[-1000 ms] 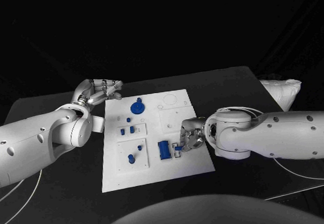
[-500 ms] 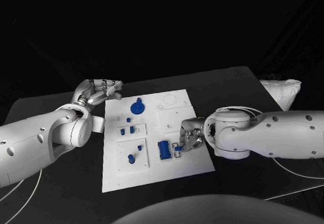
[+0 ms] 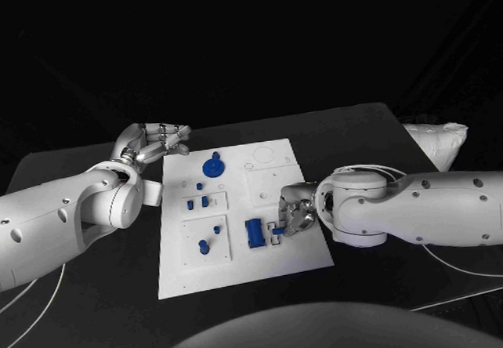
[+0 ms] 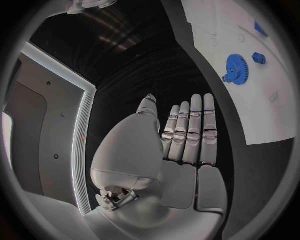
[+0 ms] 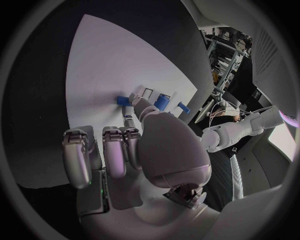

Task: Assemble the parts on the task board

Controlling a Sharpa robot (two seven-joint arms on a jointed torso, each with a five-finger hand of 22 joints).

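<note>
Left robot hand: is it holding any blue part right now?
No. In the left wrist view the left robot hand is flat with fingers straight over the black table, nothing in it; the blue gear sits untouched on the task board.

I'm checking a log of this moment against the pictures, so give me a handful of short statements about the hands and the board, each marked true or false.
1. The left hand grips the blue gear. False: it holds nothing, its fingers straight, beyond the task board's far left corner, off the gear.
2. The right hand is over the board's right side, by the blue block. True.
3. The blue gear lies on the far part of the board. True.
4. The task board has slid off the table. False: it lies flat in the middle of the black table.
5. The white bundle sits on the board. False: it sits at the table's right edge, off the board.
</note>
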